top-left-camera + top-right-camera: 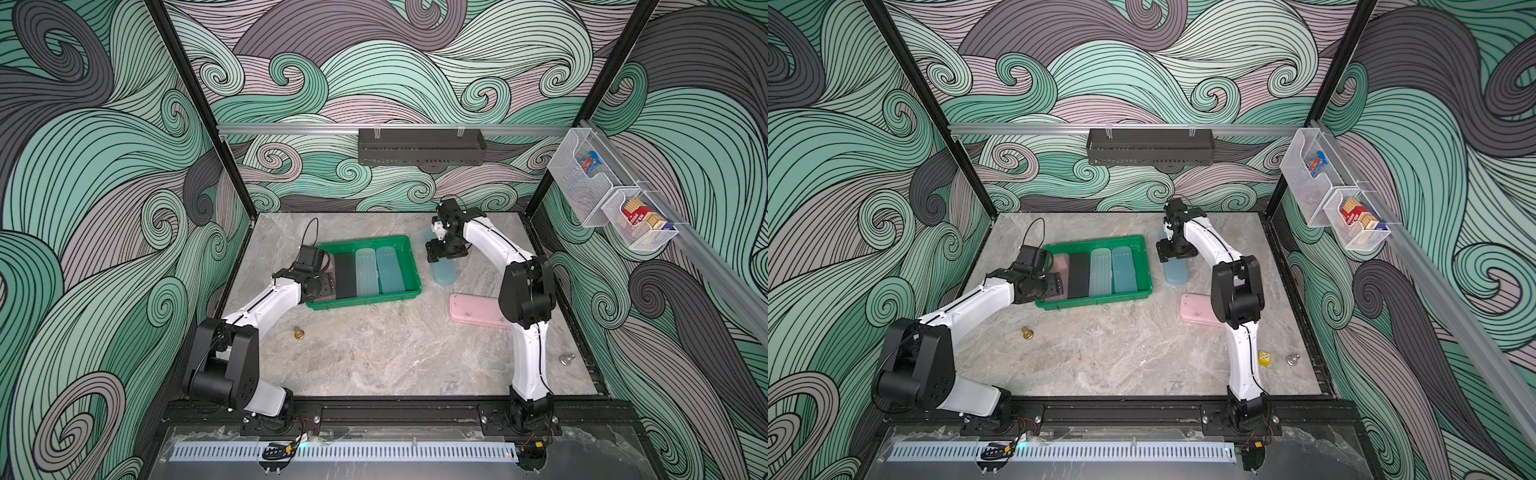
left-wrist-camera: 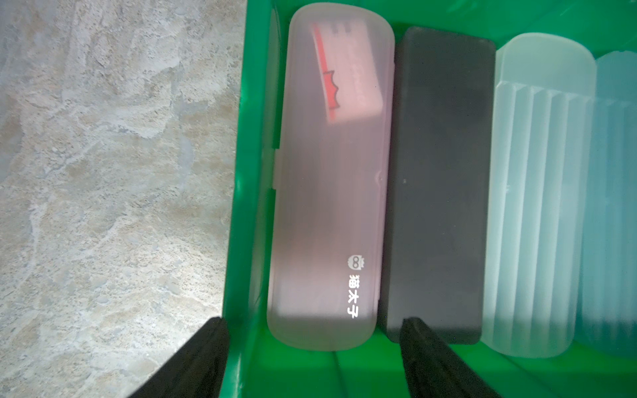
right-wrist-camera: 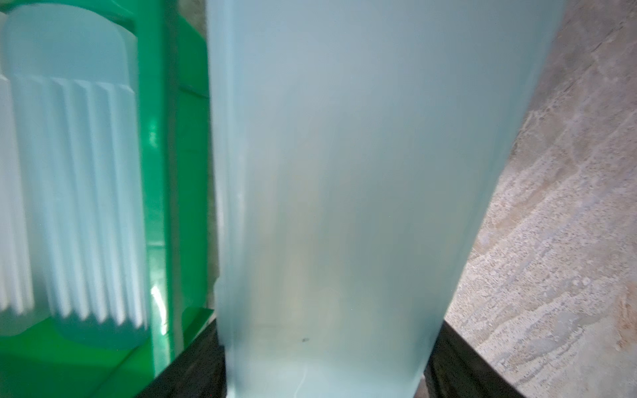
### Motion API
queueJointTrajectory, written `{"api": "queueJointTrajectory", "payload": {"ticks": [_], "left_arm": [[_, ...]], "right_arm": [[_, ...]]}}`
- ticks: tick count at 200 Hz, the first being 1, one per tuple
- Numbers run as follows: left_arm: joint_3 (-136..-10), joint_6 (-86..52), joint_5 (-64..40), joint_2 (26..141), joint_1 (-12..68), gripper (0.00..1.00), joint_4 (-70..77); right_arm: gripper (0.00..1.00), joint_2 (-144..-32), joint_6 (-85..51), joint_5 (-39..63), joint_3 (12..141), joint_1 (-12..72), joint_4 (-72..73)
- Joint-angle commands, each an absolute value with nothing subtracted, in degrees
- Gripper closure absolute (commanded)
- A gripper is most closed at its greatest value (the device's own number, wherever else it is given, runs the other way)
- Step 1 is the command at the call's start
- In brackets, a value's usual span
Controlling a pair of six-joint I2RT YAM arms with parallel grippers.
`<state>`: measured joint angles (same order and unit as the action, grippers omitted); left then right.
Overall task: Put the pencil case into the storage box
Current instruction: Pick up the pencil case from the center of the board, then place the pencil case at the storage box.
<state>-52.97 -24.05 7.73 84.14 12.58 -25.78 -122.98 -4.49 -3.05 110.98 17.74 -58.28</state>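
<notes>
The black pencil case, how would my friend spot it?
Find the green storage box on the marble table. Inside, the black pencil case lies between a pink case and a ribbed frosted case. It's the only one you can't see through.

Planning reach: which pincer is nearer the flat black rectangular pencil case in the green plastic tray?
Left. The left pincer hangs open, one fingertip over the black rectangular pencil case. The right pincer is outside the green plastic tray, gripping a pale blue translucent pencil case.
</notes>
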Motion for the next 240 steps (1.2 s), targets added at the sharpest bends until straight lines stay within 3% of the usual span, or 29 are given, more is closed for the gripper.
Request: {"api": "queueJointTrajectory", "payload": {"ticks": [1, 46, 112, 240], "left_arm": [[-53.06, -24.59, 8.44, 82.64, 13.01, 0.18, -26.63], [-53.03, -25.01, 8.35, 82.44, 13.01, 0.18, -26.93], [-52.77, -25.92, 8.53, 80.45, 13.01, 0.18, -27.99], [-51.69, -25.86, 8.79, 80.2, 13.01, 0.18, -27.51]], "right_arm": [[0.3, -118.16, -6.33, -1.79, 111.08, 19.99, -58.44], [0.3, -117.99, -9.92, -1.25, 114.94, 27.24, -58.53], [0.3, -129.24, -15.38, -1.11, 125.56, 34.56, -58.89], [0.29, -138.2, -16.52, -3.26, 131.37, 36.78, -60.41]]}}
